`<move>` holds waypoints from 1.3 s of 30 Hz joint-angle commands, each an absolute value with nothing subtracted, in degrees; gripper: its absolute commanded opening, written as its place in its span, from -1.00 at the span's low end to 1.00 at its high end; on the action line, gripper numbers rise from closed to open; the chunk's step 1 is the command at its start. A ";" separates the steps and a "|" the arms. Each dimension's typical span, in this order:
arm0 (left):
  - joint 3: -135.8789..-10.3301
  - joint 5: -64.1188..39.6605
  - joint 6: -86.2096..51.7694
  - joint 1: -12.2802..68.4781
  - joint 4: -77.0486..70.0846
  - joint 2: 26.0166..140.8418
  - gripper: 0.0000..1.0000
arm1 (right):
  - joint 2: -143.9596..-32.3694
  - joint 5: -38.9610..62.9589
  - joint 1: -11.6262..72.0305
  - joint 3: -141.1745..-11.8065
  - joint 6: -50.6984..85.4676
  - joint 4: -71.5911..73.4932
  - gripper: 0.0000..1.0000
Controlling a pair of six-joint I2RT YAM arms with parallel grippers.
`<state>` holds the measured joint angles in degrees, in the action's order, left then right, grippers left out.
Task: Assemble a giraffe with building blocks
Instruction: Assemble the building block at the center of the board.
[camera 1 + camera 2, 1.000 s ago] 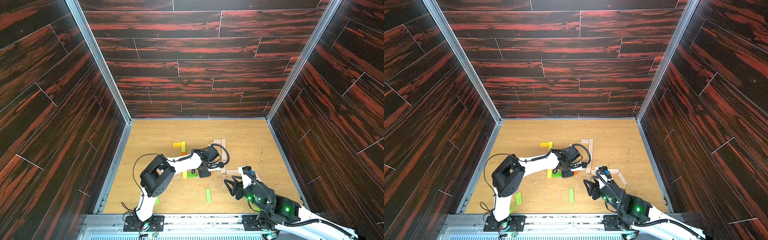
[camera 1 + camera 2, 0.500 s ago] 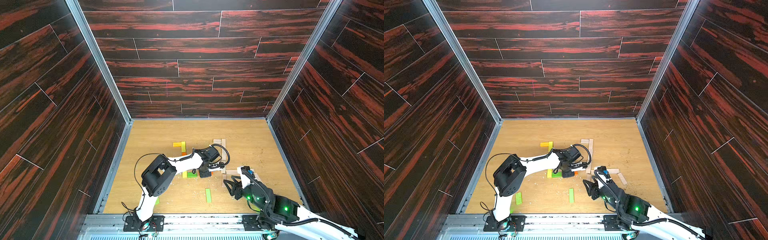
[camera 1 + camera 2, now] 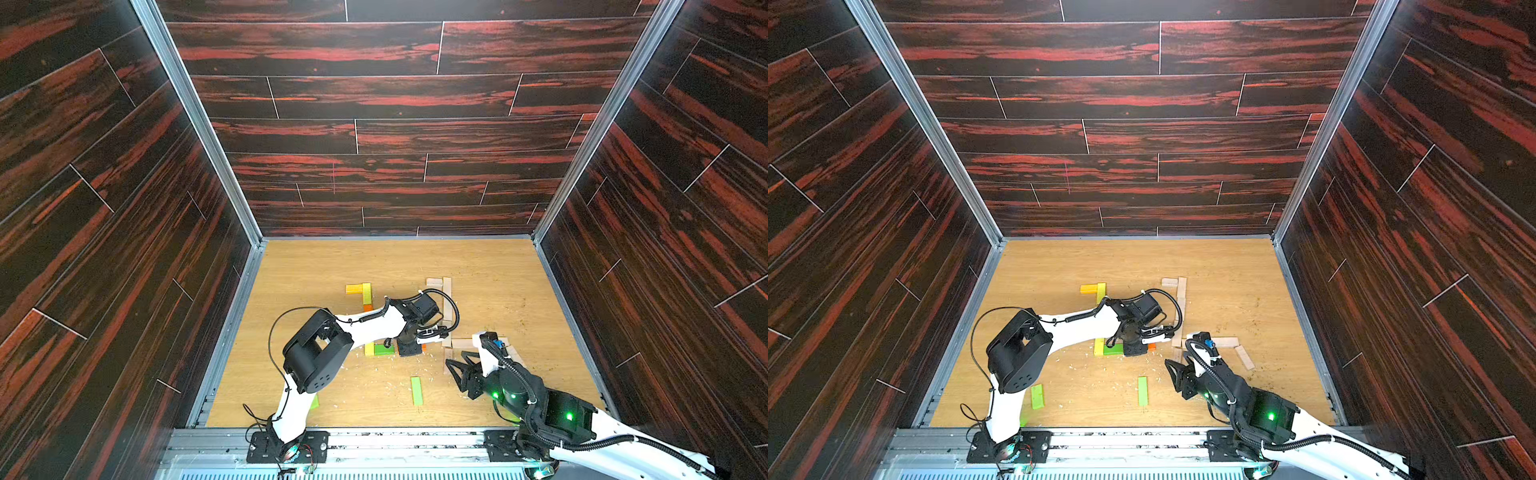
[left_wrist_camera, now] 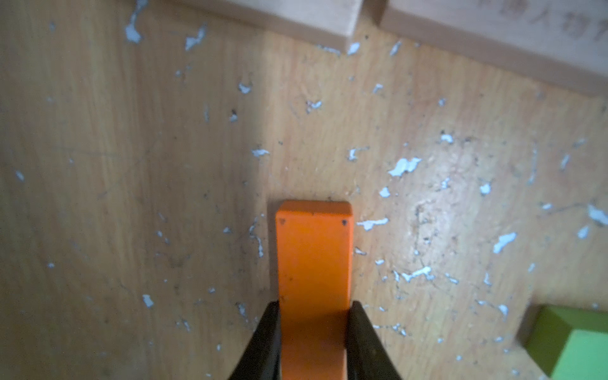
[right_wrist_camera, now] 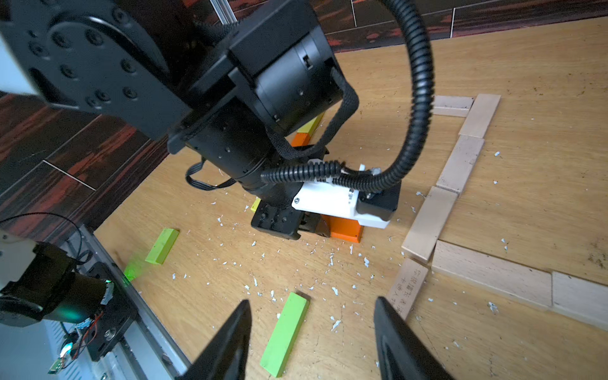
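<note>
An orange block [image 4: 314,263] lies flat on the wooden floor, and my left gripper [image 4: 314,316] is shut on its long sides. In both top views that gripper [image 3: 409,348] [image 3: 1136,348] points down at mid-floor, the orange block [image 3: 1151,346] peeking out beside it. My right gripper [image 5: 312,300] hangs open above the floor with nothing between its fingers, just to the right of a green block [image 5: 286,332] [image 3: 416,390]. Pale wooden blocks [image 5: 460,164] lie in a line to its right.
A yellow block pair [image 3: 358,288] sits farther back, and green and yellow blocks [image 3: 380,349] lie under the left arm. Another green block [image 3: 1037,395] lies near the left arm's base. Pale blocks [image 3: 446,297] run back toward the rear. White flecks litter the floor; dark walls enclose it.
The left arm has stayed over the orange block. The right arm has stayed where it was, jaws unchanged.
</note>
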<state>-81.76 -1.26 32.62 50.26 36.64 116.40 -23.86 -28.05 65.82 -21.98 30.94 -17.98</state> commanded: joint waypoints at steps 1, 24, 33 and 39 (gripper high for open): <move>-80.43 -1.59 33.49 50.46 38.76 115.67 -0.50 | -24.33 -28.13 65.72 -21.45 30.95 -16.79 0.20; -78.00 1.84 33.04 50.05 38.70 113.43 -0.52 | -26.03 -27.60 65.70 -21.71 30.94 -15.44 0.20; -77.36 2.33 33.25 49.58 39.60 112.40 -0.52 | -26.24 -27.51 65.66 -21.80 30.98 -15.33 0.20; -77.50 1.98 33.28 49.58 39.38 112.40 -0.50 | -26.64 -27.51 65.66 -21.75 30.94 -14.87 0.20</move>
